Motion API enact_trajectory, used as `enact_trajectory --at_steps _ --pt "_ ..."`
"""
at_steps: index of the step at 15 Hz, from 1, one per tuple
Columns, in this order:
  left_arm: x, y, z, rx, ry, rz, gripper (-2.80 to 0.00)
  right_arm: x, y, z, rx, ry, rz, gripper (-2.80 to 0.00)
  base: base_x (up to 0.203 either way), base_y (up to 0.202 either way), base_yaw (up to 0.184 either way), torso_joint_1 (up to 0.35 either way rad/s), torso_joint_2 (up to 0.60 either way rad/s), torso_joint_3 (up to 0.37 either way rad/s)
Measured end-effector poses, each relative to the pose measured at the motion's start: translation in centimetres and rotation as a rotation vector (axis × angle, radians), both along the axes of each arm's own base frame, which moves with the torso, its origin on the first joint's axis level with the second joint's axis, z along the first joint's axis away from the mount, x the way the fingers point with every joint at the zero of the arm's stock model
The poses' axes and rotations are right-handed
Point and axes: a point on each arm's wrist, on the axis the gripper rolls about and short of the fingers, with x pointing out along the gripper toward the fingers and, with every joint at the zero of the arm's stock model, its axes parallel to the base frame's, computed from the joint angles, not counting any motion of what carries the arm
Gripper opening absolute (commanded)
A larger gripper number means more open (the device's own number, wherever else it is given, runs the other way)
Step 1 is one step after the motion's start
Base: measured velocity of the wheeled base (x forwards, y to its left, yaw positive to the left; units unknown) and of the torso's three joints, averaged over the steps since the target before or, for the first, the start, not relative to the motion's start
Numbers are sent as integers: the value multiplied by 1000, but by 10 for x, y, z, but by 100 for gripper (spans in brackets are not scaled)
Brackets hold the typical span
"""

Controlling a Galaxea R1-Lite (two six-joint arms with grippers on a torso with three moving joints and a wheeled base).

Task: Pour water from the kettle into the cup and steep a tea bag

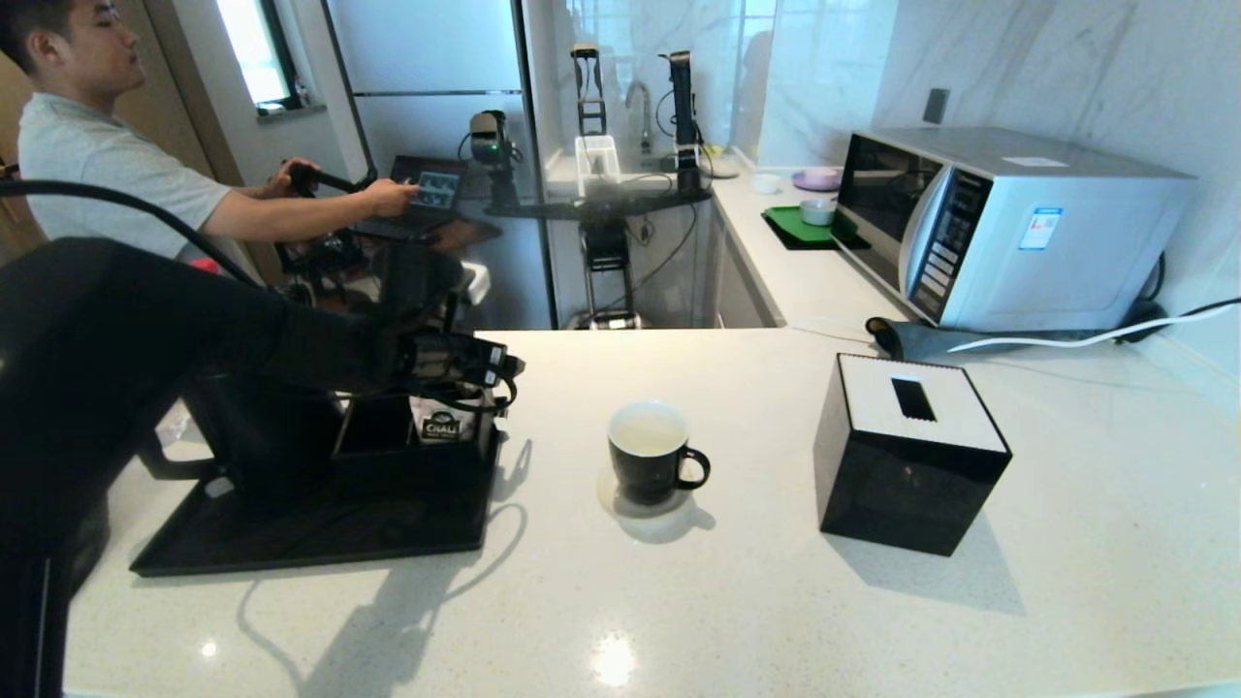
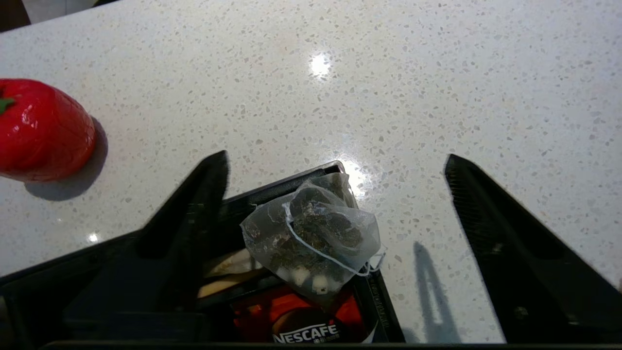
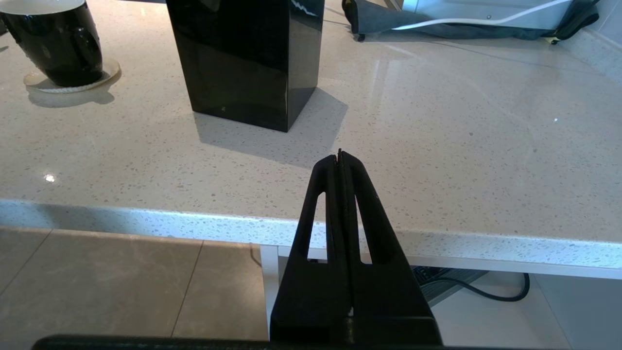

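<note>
The tea bag [image 2: 311,233], a mesh pouch of dark leaves with a white string, lies on the corner of the black compartment box [image 2: 286,187]. My left gripper [image 2: 336,155] hangs open above it, one finger on each side, touching nothing. The black cup [image 1: 648,456], white inside, stands on a coaster mid-counter, its handle to the right, and also shows in the right wrist view [image 3: 58,43]. The kettle [image 1: 267,436] stands on the tray, mostly hidden behind my left arm [image 1: 145,349]. My right gripper [image 3: 339,153] is shut and empty, low at the counter's front edge.
A black tray [image 1: 291,543] carries the box with a CHALI sachet [image 1: 441,427] and a Nescafe packet [image 2: 301,330]. A black tissue box [image 1: 906,456] stands right of the cup. A microwave [image 1: 1008,223] sits back right. A red tomato-shaped object [image 2: 43,129] lies beyond the tray.
</note>
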Motion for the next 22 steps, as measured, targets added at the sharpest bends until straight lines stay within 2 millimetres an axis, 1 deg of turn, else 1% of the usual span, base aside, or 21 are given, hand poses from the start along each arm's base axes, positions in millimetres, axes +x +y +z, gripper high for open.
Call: enact_trajectory --at_steps 9,14,19,22 --pt "2 1 -6 4 10 2 -280 0 0 0 0 0 0 -280 0 0 0 0 0 0" --pt "1 2 -6 4 10 4 -280 0 0 0 0 0 0 -280 0 0 0 0 0 0" --pt "-3 6 3 15 -8 22 -280 0 0 0 0 0 0 -280 0 0 0 0 0 0" --pt "-8 6 15 7 -34 15 -280 0 0 0 0 0 0 -280 0 0 0 0 0 0"
